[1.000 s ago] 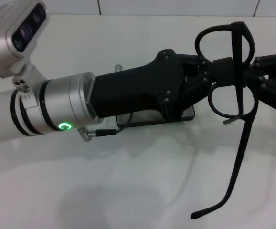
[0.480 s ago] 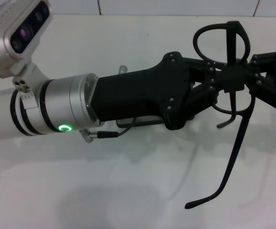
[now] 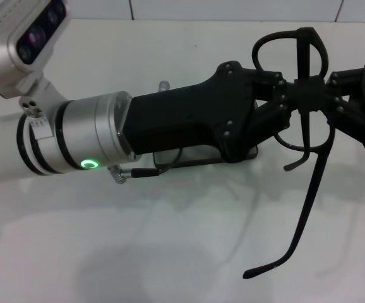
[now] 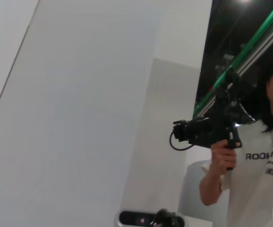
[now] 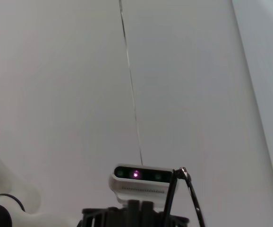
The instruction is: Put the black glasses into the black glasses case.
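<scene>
Both tools pinch thin black glasses (image 3: 299,95) at bridge | left tool (image 3: 294,95) | right tool (image 3: 318,95) | temple dangling

The black glasses (image 3: 309,126) have a thin, plain black frame with clear lenses. The black glasses case (image 3: 195,158) shows only as a plain black edge at about six o'clock under the left arm. Both the left gripper (image 3: 290,95) and the right gripper (image 3: 334,95) are matt black. The left arm's wrist (image 3: 75,136) is silver with black bands and a glowing green ring light. The table (image 3: 170,240) is glossy white.
</scene>
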You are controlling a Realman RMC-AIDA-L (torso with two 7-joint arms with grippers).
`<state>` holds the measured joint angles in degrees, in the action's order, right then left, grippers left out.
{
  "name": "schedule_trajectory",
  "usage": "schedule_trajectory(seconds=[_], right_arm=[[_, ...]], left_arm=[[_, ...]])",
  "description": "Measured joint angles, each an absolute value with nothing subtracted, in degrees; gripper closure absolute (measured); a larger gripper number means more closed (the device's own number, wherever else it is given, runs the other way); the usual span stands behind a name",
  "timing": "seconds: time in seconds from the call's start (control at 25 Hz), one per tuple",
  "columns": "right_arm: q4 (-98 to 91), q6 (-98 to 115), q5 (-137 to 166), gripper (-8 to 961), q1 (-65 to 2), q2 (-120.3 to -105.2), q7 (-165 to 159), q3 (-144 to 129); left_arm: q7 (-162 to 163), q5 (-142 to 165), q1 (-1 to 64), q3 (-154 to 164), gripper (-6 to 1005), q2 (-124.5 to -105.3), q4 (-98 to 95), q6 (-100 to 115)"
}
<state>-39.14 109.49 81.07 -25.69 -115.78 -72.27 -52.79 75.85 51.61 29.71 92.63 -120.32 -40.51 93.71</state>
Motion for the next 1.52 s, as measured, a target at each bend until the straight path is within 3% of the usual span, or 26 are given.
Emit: schedule_trajectory(seconds=[0.92,1.52], right_arm=[[-38.6,110.1,80.8,887,-26.4,-115.84,-72.2,-54.1],[-38.4,112.4,78.5,888,-23.5,-115.46,-70.9,-45.9]], left_arm=[[73.8,49.3,29.9,92.8,963,-120.33,-38.3,92.5],[69.5,49.3,29.0,93.2,962,-120.00,-38.3,99.3]])
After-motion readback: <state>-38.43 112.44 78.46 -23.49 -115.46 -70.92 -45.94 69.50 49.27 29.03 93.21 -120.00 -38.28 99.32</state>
